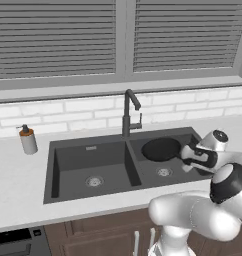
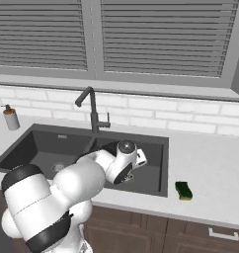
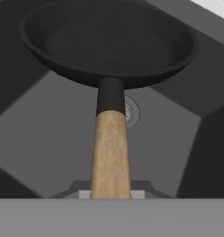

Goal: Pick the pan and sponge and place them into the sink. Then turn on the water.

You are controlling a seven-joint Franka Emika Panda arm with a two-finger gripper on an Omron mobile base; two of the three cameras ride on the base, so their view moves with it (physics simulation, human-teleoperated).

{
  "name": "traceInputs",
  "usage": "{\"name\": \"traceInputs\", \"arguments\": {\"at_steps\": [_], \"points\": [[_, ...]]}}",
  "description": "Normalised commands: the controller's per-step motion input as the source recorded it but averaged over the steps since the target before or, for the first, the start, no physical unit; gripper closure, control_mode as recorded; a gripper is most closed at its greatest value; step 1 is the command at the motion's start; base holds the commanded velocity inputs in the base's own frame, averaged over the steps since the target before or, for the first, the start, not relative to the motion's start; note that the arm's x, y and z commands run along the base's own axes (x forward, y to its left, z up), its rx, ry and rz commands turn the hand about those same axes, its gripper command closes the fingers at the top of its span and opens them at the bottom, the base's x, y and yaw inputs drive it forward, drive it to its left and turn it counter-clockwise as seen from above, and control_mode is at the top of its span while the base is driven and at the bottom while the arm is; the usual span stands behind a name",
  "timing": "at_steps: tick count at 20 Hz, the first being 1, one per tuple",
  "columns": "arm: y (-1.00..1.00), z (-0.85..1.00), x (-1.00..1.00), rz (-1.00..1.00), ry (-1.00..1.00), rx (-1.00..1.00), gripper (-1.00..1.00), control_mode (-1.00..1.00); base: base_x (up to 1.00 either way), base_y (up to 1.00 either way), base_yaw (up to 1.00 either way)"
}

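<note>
Currently gripper clamped on the pan handle, pan held above the right basin of the sink. Sponge sits on the counter near the sink's front right corner.

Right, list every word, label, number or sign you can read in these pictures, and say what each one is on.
None can be read.
Soap dispenser: plain body, no label to be made out.
Pan and its wooden handle: no marking.
Sink, faucet and sponge: no lettering.
Small pale plate on the sink's back wall: too small to tell if it carries text.
Dark appliance panel at the lower left: faint pale marks, too blurred to read.
</note>
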Motion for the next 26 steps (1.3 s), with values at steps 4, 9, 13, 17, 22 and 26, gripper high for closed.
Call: {"name": "traceInputs", "arguments": {"at_steps": [4,9,13,17,22,26], "points": [[0.14,-0.29,0.36,0.05,0.00,0.00,1.00,-1.00,0.00,0.00,0.00],[0.00,-0.23,0.18,0.00,0.01,-0.03,1.00,-1.00,0.00,0.00,0.00],[-0.01,-0.31,0.07,0.00,0.02,-0.05,1.00,-1.00,0.00,0.00,0.00],[0.01,-0.19,0.33,0.00,0.03,-0.02,1.00,-1.00,0.00,0.00,0.00],[0.00,-0.11,0.07,0.04,0.08,0.00,1.00,-1.00,0.00,0.00,0.00],[-0.06,-0.15,0.00,0.17,0.00,0.00,1.00,-1.00,0.00,0.00,0.00]]}}
